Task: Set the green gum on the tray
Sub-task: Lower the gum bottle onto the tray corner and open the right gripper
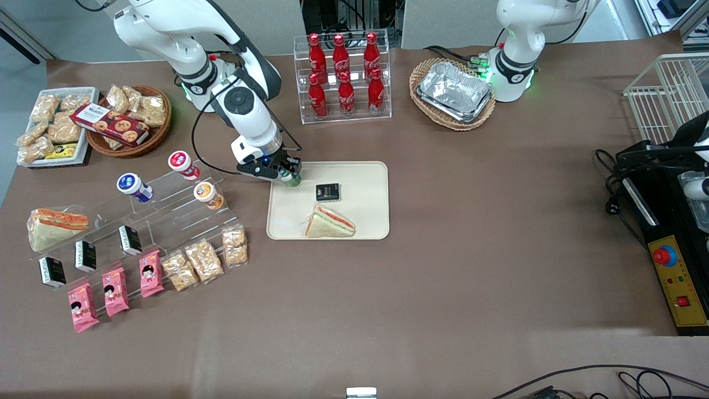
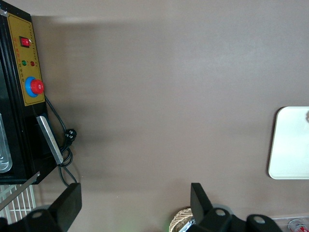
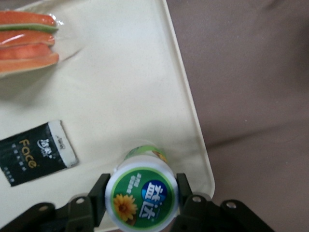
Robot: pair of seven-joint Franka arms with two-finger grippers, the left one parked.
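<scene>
Over the tray's (image 1: 365,221) corner, the gripper (image 1: 289,176) clamps the green gum (image 1: 292,178).

We note the gum (image 3: 141,197) is a small cylinder, white lid with glossy green sunflower label, pinched between both fingers (image 3: 99,195) above the smooth beige tray (image 3: 125,87). Only the wrist view shows the label; the front view shows the wrapped sandwich (image 1: 329,223) and black packet (image 1: 327,192) lying on the tray nearer us.

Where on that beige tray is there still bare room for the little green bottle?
The claw holds the green gum over the tray corner nearest the working arm, which is bare. The strip toward the parked arm is free too. The sandwich and black packet crowd the middle.
</scene>
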